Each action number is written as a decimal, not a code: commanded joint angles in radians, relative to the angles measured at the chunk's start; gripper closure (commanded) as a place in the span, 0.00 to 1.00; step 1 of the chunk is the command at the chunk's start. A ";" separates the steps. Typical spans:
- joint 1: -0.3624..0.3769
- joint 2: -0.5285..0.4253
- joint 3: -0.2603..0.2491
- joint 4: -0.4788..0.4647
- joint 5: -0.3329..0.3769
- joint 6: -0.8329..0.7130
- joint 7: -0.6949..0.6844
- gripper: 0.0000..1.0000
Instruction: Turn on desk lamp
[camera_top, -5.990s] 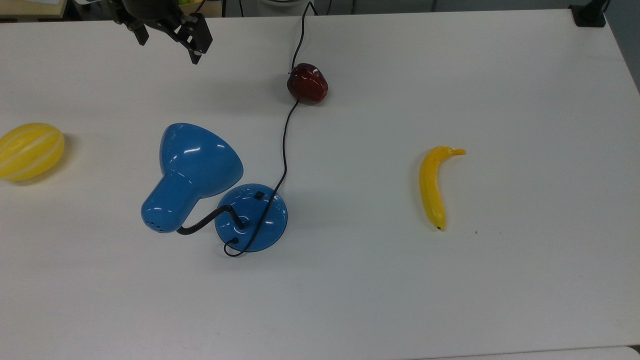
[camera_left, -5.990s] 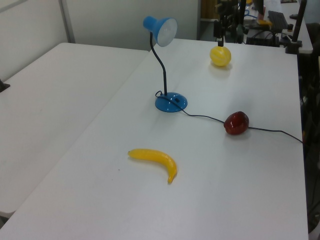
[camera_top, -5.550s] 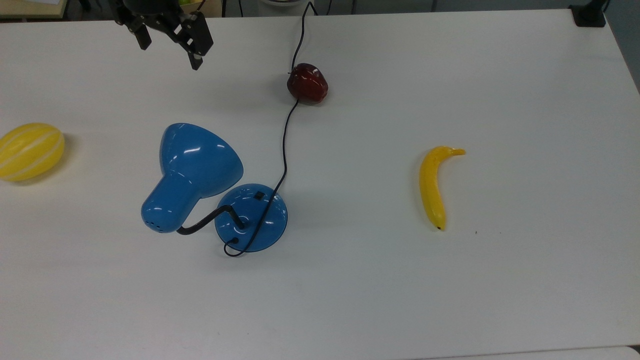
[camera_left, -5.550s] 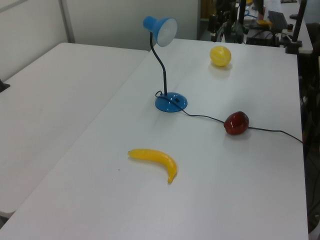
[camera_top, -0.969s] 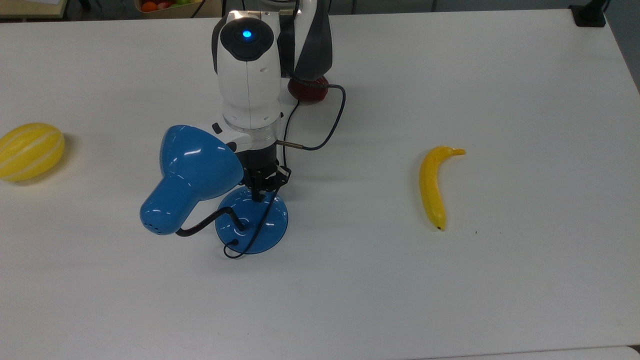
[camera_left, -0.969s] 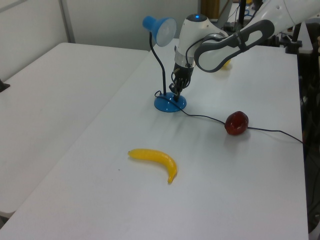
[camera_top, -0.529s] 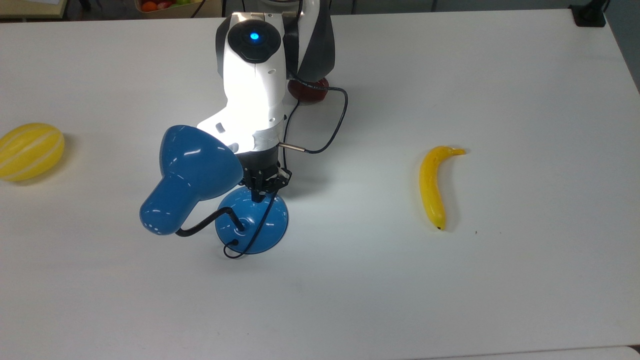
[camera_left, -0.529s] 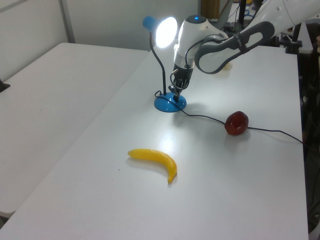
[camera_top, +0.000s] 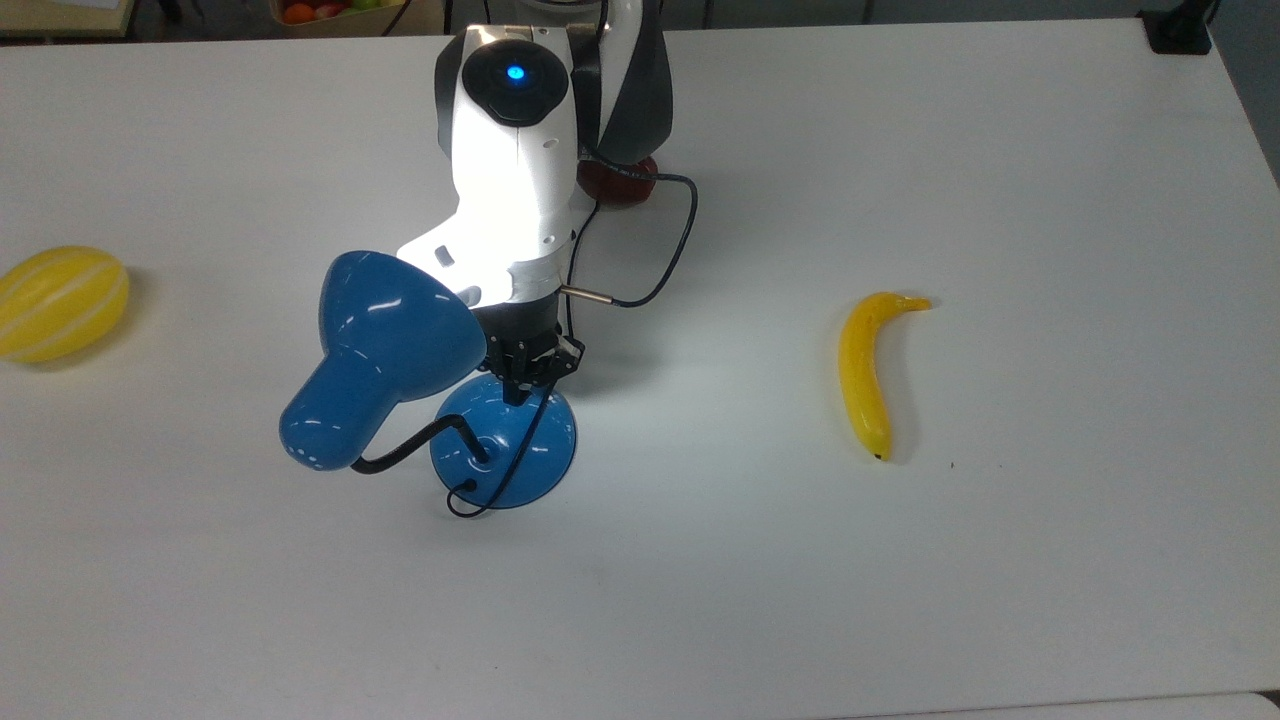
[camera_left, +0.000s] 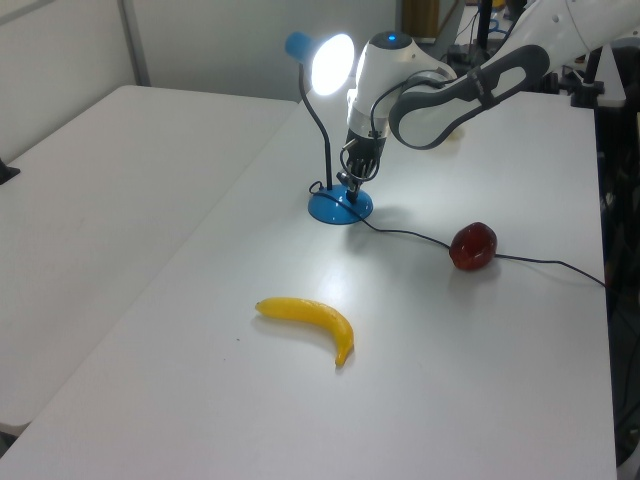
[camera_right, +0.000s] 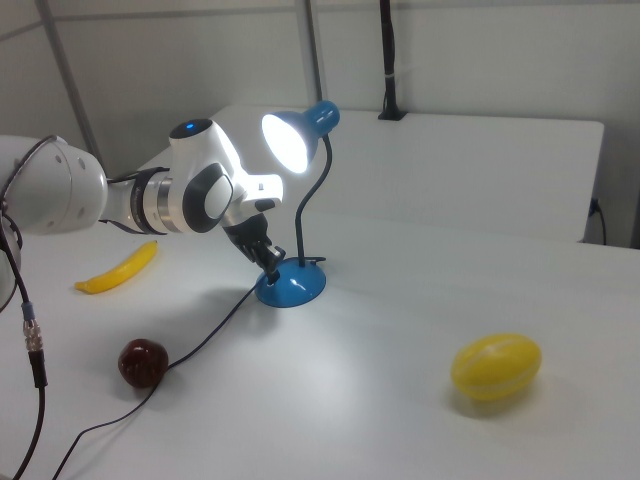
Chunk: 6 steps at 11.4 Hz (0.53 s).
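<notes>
Since six seconds back: claw (camera_top: 518, 392), fingers pressed together, now on desk lamp (camera_top: 400, 345) base to press the switch (shade lit).

gripper (camera_top: 520, 385): was low on the round base of the desk lamp (camera_top: 503, 440), fingertips close together.
above and beside, the top view's left: the blue shade (camera_top: 395, 340) hung very near, so that way was tight.
behind, toward the arm: the black cord (camera_top: 570, 290) ran back past the red apple (camera_left: 473, 246).
the top view's right: bare table (camera_top: 720, 420) lay open as far as the banana (camera_top: 866, 372), well apart.
the top view's far left: the yellow melon (camera_top: 60, 302) sat well apart.
the top view's bottom: open table.
</notes>
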 joint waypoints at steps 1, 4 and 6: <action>0.002 -0.160 -0.009 -0.166 -0.026 0.000 -0.019 1.00; 0.001 -0.366 -0.009 -0.298 -0.009 -0.115 -0.060 0.98; -0.001 -0.466 -0.016 -0.338 -0.004 -0.210 -0.079 0.80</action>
